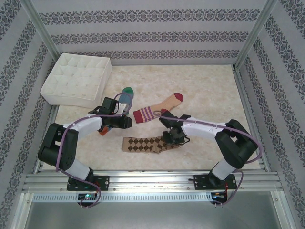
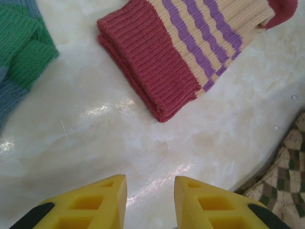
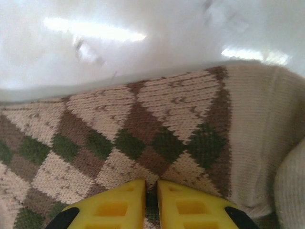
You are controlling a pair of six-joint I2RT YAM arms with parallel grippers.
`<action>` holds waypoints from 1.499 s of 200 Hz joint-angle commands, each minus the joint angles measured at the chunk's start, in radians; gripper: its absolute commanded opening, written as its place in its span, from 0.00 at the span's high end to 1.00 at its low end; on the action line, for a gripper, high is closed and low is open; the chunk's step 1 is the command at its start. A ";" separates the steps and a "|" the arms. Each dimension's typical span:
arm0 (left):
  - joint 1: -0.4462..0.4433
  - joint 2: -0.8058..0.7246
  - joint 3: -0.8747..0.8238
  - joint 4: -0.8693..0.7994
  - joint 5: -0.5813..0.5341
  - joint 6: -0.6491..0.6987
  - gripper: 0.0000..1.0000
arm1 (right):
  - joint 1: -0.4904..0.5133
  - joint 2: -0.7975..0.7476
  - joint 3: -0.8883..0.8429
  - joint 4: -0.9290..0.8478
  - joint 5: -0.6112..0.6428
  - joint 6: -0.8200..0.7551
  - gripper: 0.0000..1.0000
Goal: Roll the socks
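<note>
Right gripper [image 3: 151, 187] is nearly closed, pinching the argyle sock [image 3: 143, 129] at its right end, front-centre of the table [image 2: 95, 143]. Left gripper [image 2: 150, 183] hangs open over bare tabletop, between the striped sock [image 2: 190, 52] and blue sock [image 2: 19, 52]. Knit looks soft, floppy, light, so I'd grab a ribbed cuff edge and roll from there.

Around my left gripper [image 1: 127, 119] I see a pale marble-look tabletop [image 1: 209, 86] catching soft glare [image 2: 107, 107], walled on three sides by grey damask-striped wallpaper [image 1: 143, 36], aluminium posts [image 1: 35, 21] at the corners beyond it, and a white quilted box [image 1: 78, 78] beyond it to the left.
</note>
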 commanded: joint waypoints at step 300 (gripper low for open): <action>0.087 -0.164 -0.102 -0.061 -0.175 -0.235 0.71 | 0.142 0.495 0.687 -0.050 0.240 -0.417 0.52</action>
